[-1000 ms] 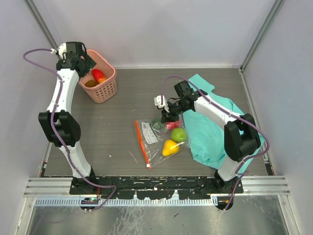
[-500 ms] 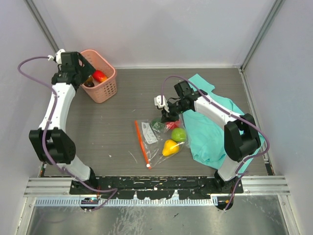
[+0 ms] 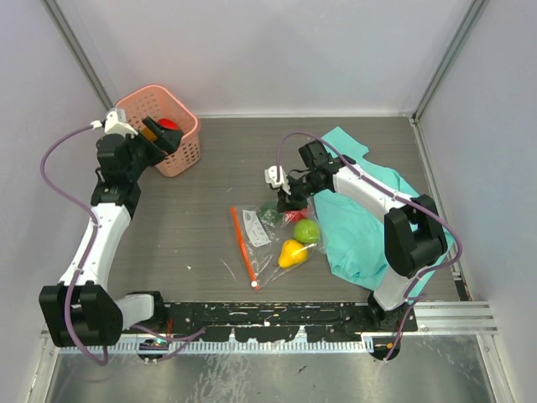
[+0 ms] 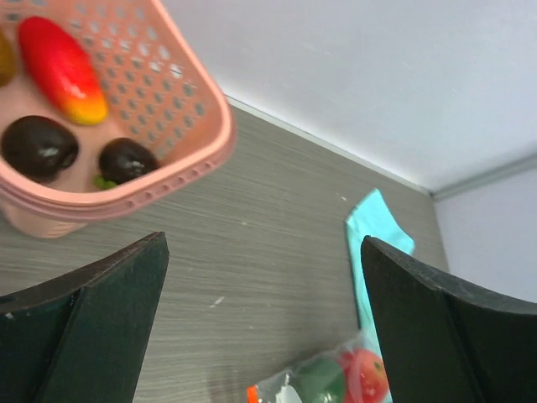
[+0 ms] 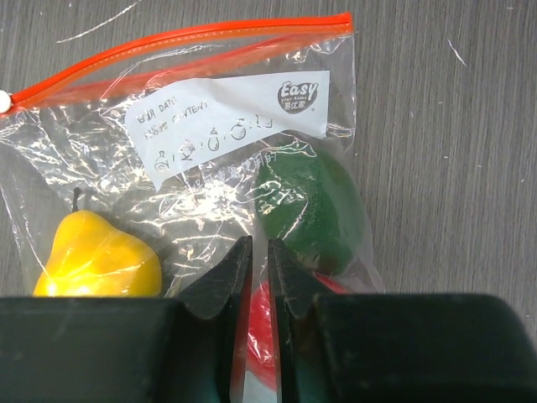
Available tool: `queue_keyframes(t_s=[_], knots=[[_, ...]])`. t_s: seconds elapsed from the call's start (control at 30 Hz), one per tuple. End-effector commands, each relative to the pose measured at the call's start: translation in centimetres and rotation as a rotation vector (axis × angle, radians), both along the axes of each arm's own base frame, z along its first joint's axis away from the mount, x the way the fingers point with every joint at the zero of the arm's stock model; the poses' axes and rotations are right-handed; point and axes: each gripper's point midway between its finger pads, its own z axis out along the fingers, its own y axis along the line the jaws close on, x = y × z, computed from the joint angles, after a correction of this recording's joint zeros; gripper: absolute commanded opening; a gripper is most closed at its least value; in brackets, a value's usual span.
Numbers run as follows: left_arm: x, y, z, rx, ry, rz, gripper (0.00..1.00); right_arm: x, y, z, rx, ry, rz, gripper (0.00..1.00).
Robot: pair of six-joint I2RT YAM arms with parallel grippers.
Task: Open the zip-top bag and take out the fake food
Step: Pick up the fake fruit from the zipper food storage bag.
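The clear zip-top bag (image 3: 267,238) lies flat mid-table, its red-orange zip strip (image 3: 242,243) on the left with the white slider (image 3: 254,285) at its near end. Inside it are fake food pieces: a yellow pear (image 3: 291,252), a light green fruit (image 3: 307,230), a dark green one (image 3: 269,213) and a red one (image 3: 294,216). My right gripper (image 3: 285,200) is shut, hovering above the bag's far end; its wrist view (image 5: 259,252) shows the label (image 5: 226,117), pear (image 5: 96,256) and dark green fruit (image 5: 310,210). My left gripper (image 3: 164,137) is open and empty beside the basket.
A pink basket (image 3: 180,155) stands at the back left; the left wrist view shows a red-yellow fruit (image 4: 63,67) and dark pieces (image 4: 38,147) in it. A teal cloth (image 3: 361,218) lies under and right of my right arm. Walls close three sides.
My left arm has swung off the basket top toward the near left and risen a little, gripper open. My right arm and the bag have not moved.
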Motion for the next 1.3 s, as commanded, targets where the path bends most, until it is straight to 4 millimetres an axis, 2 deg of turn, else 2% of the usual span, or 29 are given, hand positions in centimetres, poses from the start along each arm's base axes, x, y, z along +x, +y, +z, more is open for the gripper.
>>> queue_keyframes(t_s=[0.0,0.17,0.33,0.47,0.6,0.73,0.9,1.1,1.27], knots=[[-2.1,-3.8,4.1,-0.032,-0.216,-0.234,0.98,-0.2,0.5,2.6,0.059,-0.076,0.032,0.2],[-4.6,-6.0,2.1,-0.076,-0.193,-0.369,0.98,-0.2,0.4,2.4,0.056,-0.083,0.037,0.21],[-6.9,-7.4,0.2,-0.136,-0.147,-0.448,1.0,-0.1,0.3,2.1,0.049,-0.086,0.038,0.21],[-8.5,-8.5,-2.1,-0.174,-0.106,-0.498,0.95,0.0,0.3,2.0,0.044,-0.087,0.037,0.22],[-10.0,-9.7,-5.3,-0.187,-0.047,-0.529,0.89,0.0,0.3,1.9,0.042,-0.087,0.036,0.23],[-11.3,-11.1,-9.0,-0.182,0.027,-0.548,0.71,0.0,0.3,2.0,0.042,-0.09,0.042,0.25],[-13.0,-13.4,-14.0,-0.081,0.105,-0.583,0.52,0.0,0.1,1.8,0.038,-0.09,0.054,0.27],[-14.3,-14.0,-18.5,0.021,0.192,-0.584,0.23,0.4,-0.5,1.1,0.008,-0.127,0.07,0.27],[-15.4,-14.6,-21.4,0.011,0.24,-0.625,0.13,1.3,-1.0,1.0,-0.021,-0.215,0.082,0.28]])
